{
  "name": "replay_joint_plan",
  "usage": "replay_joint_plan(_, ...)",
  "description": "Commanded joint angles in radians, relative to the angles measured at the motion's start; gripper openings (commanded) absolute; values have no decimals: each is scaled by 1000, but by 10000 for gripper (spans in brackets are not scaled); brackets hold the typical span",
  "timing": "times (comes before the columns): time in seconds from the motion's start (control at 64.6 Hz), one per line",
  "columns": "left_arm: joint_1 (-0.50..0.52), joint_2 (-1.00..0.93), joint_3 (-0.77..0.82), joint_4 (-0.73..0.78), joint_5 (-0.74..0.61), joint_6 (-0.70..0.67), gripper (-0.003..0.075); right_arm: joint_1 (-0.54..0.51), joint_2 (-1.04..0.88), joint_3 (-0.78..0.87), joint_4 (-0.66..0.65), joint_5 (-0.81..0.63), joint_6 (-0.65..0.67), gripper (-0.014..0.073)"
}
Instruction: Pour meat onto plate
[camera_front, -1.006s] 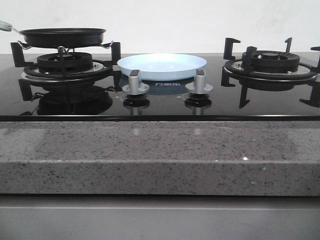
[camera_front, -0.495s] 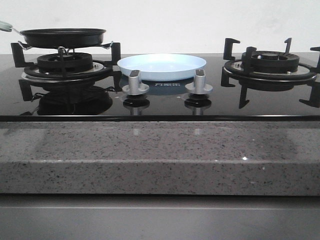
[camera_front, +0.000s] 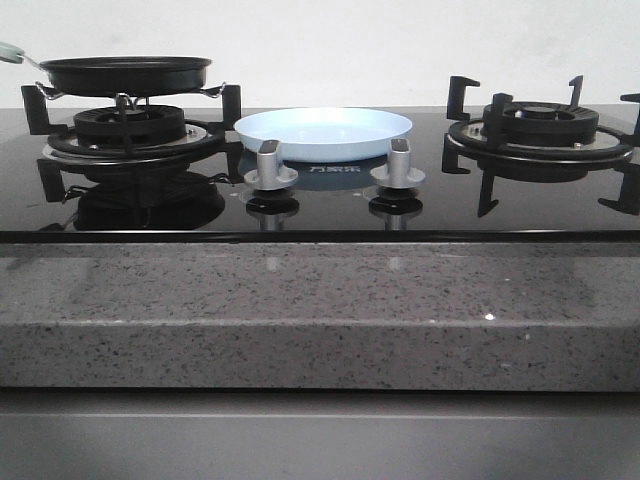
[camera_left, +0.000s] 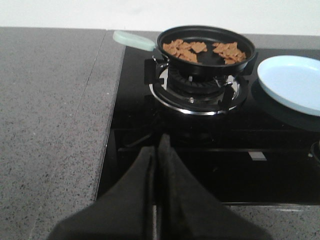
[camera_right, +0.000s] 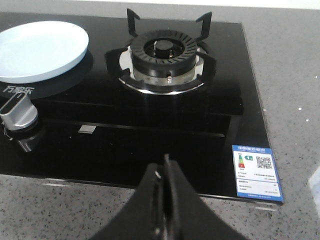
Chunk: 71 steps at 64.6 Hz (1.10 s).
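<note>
The meat (camera_left: 200, 51), small reddish-brown chips, lies in a black frying pan (camera_left: 206, 56) with a pale green handle (camera_left: 133, 40) on the left burner; the pan also shows in the front view (camera_front: 125, 72). The pale blue plate (camera_front: 323, 132) sits on the hob between the burners, empty; it also shows in the left wrist view (camera_left: 292, 82) and the right wrist view (camera_right: 41, 50). My left gripper (camera_left: 157, 150) is shut and empty, well short of the pan. My right gripper (camera_right: 164, 170) is shut and empty at the hob's front edge. Neither gripper shows in the front view.
Two silver knobs (camera_front: 270, 165) (camera_front: 399, 163) stand in front of the plate. The right burner (camera_front: 540, 128) with black pan supports is bare. A grey speckled counter (camera_front: 320, 300) runs along the front of the black glass hob. An energy label (camera_right: 256, 172) sits at the hob's corner.
</note>
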Motion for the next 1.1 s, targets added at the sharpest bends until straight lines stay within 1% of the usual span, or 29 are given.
replay_joint_plan(0.0,-6,28,-35,-7,-76,-3,56,-6,22,-35,3,-65,-6,22)
replay_joint_plan(0.031,-6,33,-35,-7,-78,-3,103,-6,26,-35,3,-65,-6,85)
replay_joint_plan(0.062,-6,35,-35,-7,-78,-3,175,-6,27,-35,3,-65,-6,147)
replay_joint_plan(0.077,-6,37,-35,-7,-78,-3,206,-6,27,-35,3,-65,-6,197)
replay_joint_plan(0.093,-6,37,-35,-7,-78,-3,256,-6,28,-35,3,-65,-6,231)
replay_joint_plan(0.155,-6,37,-35,-7,-80,-3,386,-6,28,-35,3,-65,-6,379)
replay_joint_plan(0.17,-6,37,-35,-7,-80,-3,407,-6,28,-35,3,-65,-6,420)
replay_joint_plan(0.217,-6,37,-35,-7,-80,-3,454,-6,28,-35,8,-65,-6,488)
replay_joint_plan(0.248,-6,37,-35,-7,-80,-3,463,-6,28,-35,23,-66,-6,509)
replay_joint_plan(0.341,-6,37,-35,-9,-80,-3,459,-6,39,-52,72,-54,-6,493)
replay_joint_plan(0.449,-6,37,-35,-18,-80,-3,459,-6,89,-123,92,23,-6,465)
replay_joint_plan(0.526,-6,37,-35,-18,-82,-3,459,-6,155,-183,93,70,-10,463)
replay_joint_plan(0.604,-6,37,-35,-18,-82,-3,459,-5,222,-248,104,108,-40,463)
replay_joint_plan(0.681,-6,37,-35,-18,-88,-3,459,12,297,-310,152,144,-104,463)
replay_joint_plan(0.774,-6,37,-35,-18,-90,-3,459,44,392,-371,221,156,-166,463)
replay_joint_plan(0.836,-6,37,-35,-18,-90,-3,459,67,453,-416,242,158,-191,463)
replay_joint_plan(1.084,-6,37,-35,-18,-90,-3,459,126,695,-608,251,171,-191,463)
